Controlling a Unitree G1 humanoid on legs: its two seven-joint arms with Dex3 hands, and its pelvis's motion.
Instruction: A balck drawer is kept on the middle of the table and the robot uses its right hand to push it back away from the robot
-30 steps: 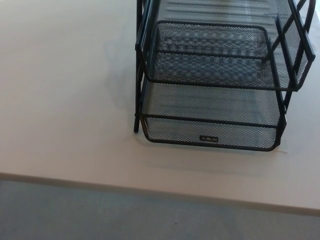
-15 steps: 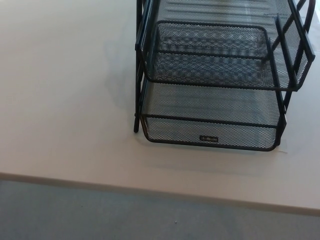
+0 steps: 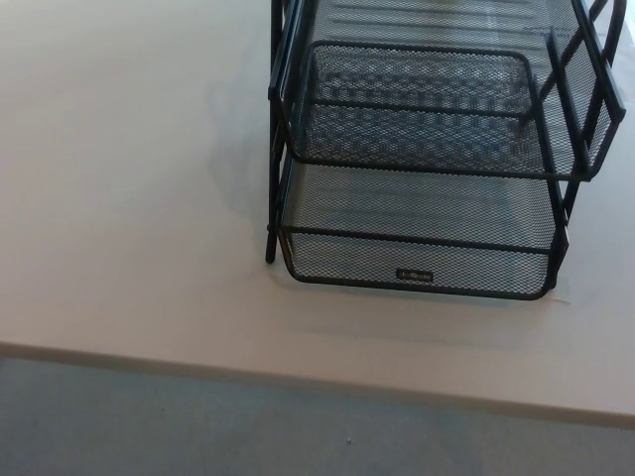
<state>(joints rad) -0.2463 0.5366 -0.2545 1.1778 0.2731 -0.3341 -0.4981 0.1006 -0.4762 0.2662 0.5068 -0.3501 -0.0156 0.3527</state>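
Observation:
A black wire-mesh drawer rack (image 3: 427, 149) stands on the pale table (image 3: 129, 198), right of centre and reaching past the picture's top edge. Its bottom tray (image 3: 417, 263) sticks out toward me, with a small label on its front wall. A second mesh tray (image 3: 417, 104) sits above it, partly cut off at the top. All trays look empty. Neither of my hands shows in the head view.
The table's front edge (image 3: 298, 369) runs across the lower part of the picture, with grey floor (image 3: 248, 426) below it. Bare tabletop stretches to the left of the rack.

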